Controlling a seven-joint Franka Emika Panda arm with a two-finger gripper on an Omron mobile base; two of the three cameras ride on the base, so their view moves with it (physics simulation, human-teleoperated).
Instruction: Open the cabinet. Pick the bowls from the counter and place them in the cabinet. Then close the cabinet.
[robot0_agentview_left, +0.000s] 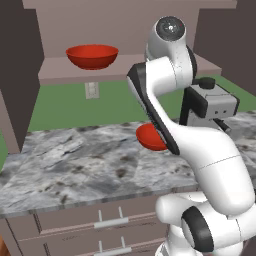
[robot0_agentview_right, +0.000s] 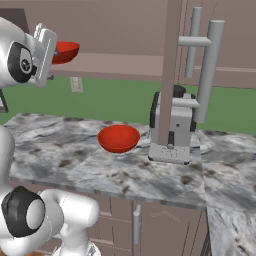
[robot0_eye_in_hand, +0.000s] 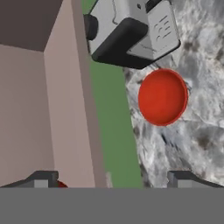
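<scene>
Red bowl (robot0_eye_in_hand: 162, 97) on counter (robot0_eye_in_hand: 197, 144), well ahead of open claw (robot0_eye_in_hand: 114, 178).

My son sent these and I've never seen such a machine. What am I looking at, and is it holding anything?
It is a white robot arm in a computer-drawn kitchen. Two pictures come from cameras behind the arm, left and right; the third looks down from its hand. One red bowl already sits in the open cabinet. The other bowl rests on the marbled counter beside a coffee machine. The gripper is open above the counter and holds nothing.
</scene>
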